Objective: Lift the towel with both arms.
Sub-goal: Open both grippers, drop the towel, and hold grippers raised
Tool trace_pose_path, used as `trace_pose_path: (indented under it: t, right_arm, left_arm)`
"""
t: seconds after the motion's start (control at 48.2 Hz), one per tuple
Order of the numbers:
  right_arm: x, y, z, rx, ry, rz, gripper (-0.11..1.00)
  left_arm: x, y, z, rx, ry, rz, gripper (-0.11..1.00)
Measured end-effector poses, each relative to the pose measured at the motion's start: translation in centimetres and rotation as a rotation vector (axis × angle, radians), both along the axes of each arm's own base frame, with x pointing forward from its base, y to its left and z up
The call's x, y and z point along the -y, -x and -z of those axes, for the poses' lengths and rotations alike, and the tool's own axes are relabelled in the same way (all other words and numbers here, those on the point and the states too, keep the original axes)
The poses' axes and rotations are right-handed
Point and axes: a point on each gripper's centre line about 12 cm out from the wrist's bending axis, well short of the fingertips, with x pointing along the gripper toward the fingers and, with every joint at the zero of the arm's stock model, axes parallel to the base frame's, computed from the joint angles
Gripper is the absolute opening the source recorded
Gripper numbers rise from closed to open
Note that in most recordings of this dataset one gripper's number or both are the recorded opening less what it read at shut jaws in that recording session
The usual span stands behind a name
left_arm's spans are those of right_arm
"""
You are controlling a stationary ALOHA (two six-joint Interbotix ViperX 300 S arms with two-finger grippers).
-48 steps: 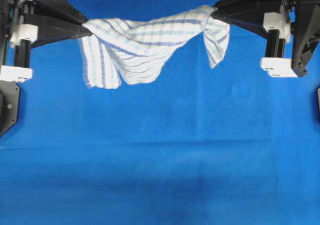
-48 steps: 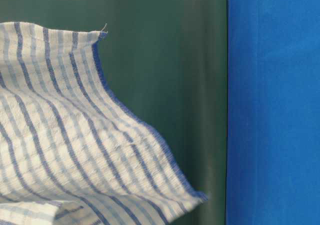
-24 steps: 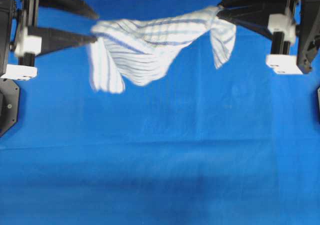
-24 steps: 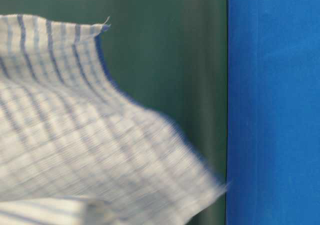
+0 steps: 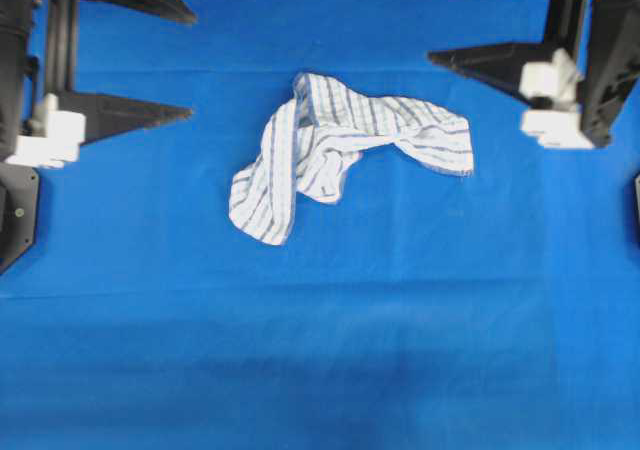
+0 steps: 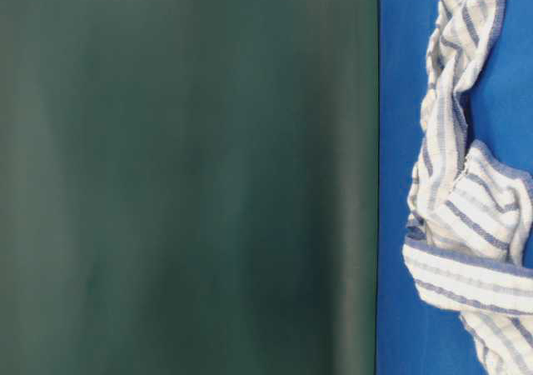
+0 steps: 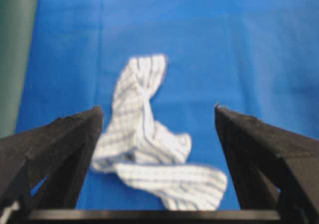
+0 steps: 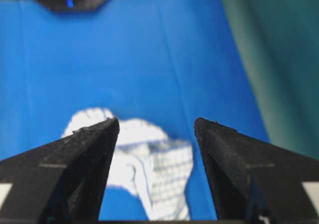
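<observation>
The white towel with blue stripes point(image 5: 340, 150) lies crumpled on the blue tabletop, between the two arms and touching neither. My left gripper point(image 5: 192, 65) stands open at the upper left, its long black fingers spread wide with nothing in them. At the upper right my right gripper point(image 5: 436, 22) is open too, and empty. In the left wrist view the towel point(image 7: 149, 154) lies below and beyond the left gripper point(image 7: 157, 108). The right wrist view shows the towel point(image 8: 159, 169) on the cloth under the right gripper point(image 8: 156, 120). At table level the towel point(image 6: 466, 208) rests in twisted folds.
A blue cloth point(image 5: 320, 350) covers the whole table. A dark green backdrop point(image 6: 183, 175) borders it on the far side. Black arm bases sit at the left edge point(image 5: 15, 220) and the right edge point(image 5: 636, 205).
Both grippers have opened from shut on the towel's ends. The towel, which hung stretched between them, has dropped onto the table in a crumpled heap.
</observation>
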Motion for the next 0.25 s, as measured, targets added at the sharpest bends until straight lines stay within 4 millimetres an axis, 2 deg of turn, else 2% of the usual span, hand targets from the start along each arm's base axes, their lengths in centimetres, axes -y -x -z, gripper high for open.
trace_pose_path:
  t: [0.249]
  right_arm:
    - [-0.1,-0.5,4.7,-0.041,-0.019,-0.009,0.64]
  left_arm:
    - [-0.1,-0.9,5.1,-0.006,-0.002,-0.003,0.89]
